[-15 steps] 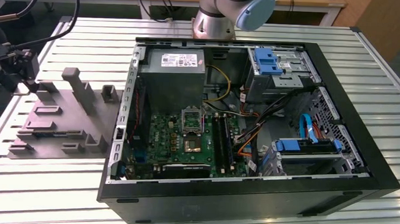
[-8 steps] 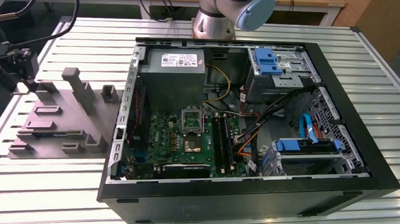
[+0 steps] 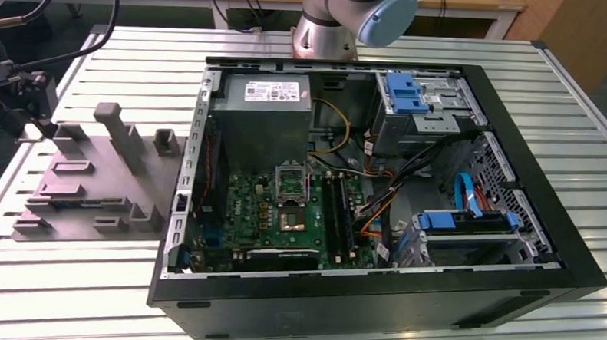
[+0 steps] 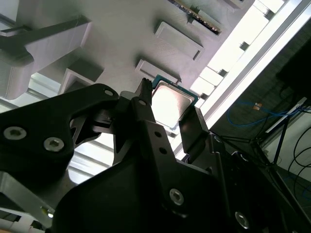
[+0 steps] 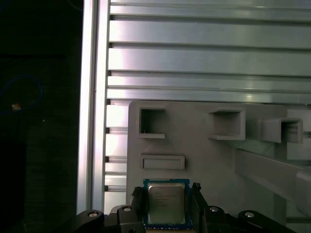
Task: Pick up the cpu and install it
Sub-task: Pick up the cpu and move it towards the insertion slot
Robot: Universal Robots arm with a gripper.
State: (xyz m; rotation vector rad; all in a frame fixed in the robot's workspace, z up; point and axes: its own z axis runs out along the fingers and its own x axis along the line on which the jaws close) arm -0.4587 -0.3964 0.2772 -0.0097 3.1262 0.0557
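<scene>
The gripper (image 5: pixel 167 190) hangs over the grey tray (image 5: pixel 214 160) near the edge of the bench (image 5: pixel 194 58); in both wrist views the cpu (image 5: pixel 166 204) sits between the two black fingers (image 5: pixel 138 201), which press against its two opposite edges and look clamped on it, so it seems to be held flat well above the tray's surface.

The grip is the weak spot, to my eye; the fingers touch only the thin rim of the cpu, so a jolt or a quick swing could let it twist or slide out; a drop here might land it on the tray's raised blocks, or off the bench edge just beside it.

The open computer case (image 3: pixel 385 189) stands well apart, towards the exterior view's right, with the socket (image 3: pixel 293 177) deep among cables and boards; a cpu carried slightly turned or tilted would likely meet that socket skew, and pressing it down so could bend the contacts; a snag on the case wall could also knock it loose.
</scene>
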